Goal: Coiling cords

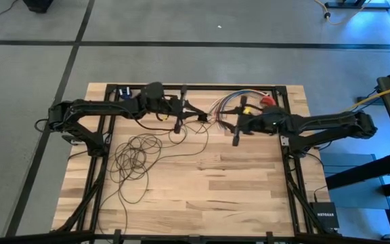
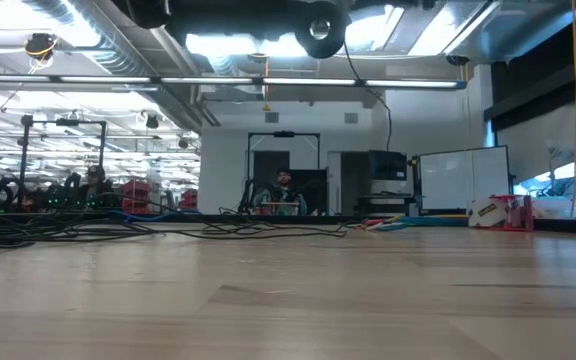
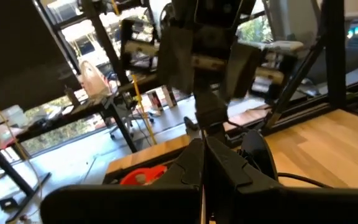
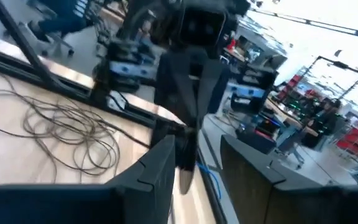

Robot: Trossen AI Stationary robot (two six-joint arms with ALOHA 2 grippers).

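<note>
The left gripper hangs over the far middle of the table, fingers pressed together with a small black end piece of the cords held at their tips. Facing it, just across a small gap, the right gripper holds its fingers parted around empty air. The strand of the cords that runs up to the left fingertips is hard to make out from above; a thin dark line leads from below them toward the tangle. The cords lie well off to the left gripper's near side, on the left half of the table: a loose heap of thin dark overlapping loops with stray tails. Their round end piece is at the left gripper's fingertips. Beyond the two grippers, a bundle of multicoloured wires fans out at the far edge. In the low view both grippers are cut off above.
</note>
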